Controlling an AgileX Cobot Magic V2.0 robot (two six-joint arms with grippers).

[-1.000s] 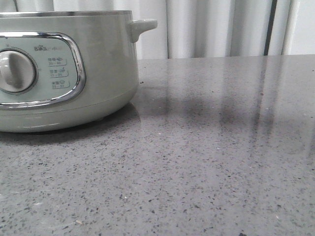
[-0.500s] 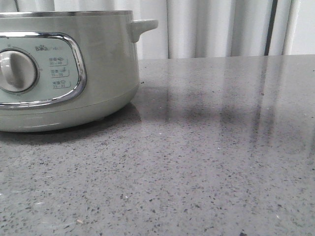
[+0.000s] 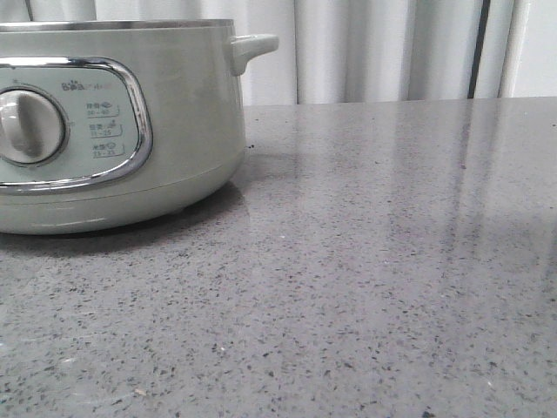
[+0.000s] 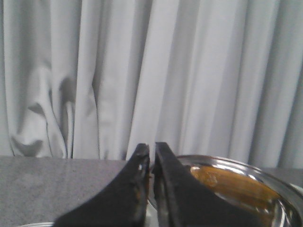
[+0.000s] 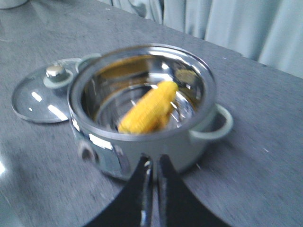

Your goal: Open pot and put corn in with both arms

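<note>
At the left of the front view the pot (image 3: 113, 122) is sitting on the grey speckled table (image 3: 365, 287), its chrome-framed control panel (image 3: 74, 122) and round dial (image 3: 30, 126) facing the camera and its small side handle (image 3: 252, 48) sticking out toward the pale curtain (image 3: 383, 48) that is hanging behind the table; the stretch of table to the right of the pot is showing only reflections, and neither arm is appearing in this view. In the left wrist view the left gripper (image 4: 151, 152) is showing its two dark fingers pressed together with only a thin slit between them and nothing visible between the tips, and the shiny rim of the pot (image 4: 236, 168) is lying just behind them, with the curtain (image 4: 142, 71) filling the background. In the right wrist view the right gripper (image 5: 153, 163) is likewise holding its fingers together on nothing, poised near the pot's (image 5: 142, 111) outer wall. The pot is standing open, and the corn (image 5: 147, 108) is lying inside it, slanted across the metal bottom. The glass lid (image 5: 45, 90), with its metal knob up, is lying flat on the table (image 5: 255, 175), touching the pot's side.
</note>
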